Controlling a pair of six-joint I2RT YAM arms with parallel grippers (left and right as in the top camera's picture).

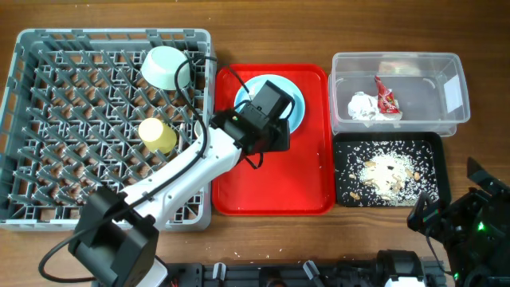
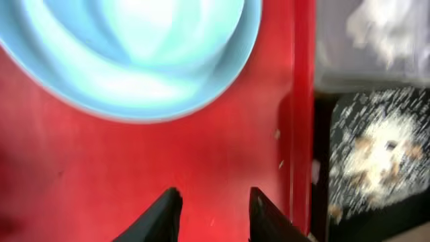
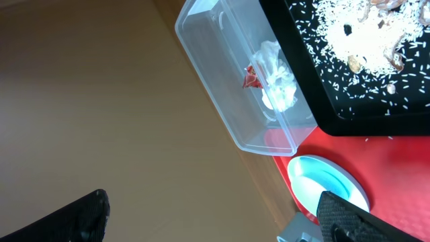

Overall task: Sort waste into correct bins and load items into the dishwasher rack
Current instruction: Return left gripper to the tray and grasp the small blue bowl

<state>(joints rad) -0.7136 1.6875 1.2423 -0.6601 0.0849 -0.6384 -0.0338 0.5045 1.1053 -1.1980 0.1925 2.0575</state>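
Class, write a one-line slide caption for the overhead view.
Left arm over the plate on the red tray; bowl and cup in the rack; napkin in tub, scraps in black tray.

Perhaps a robotics lab: plain wooden tabletop (image 1: 263,239)

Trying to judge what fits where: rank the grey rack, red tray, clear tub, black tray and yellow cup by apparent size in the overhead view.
1. grey rack
2. red tray
3. clear tub and black tray, which look about alike
4. yellow cup
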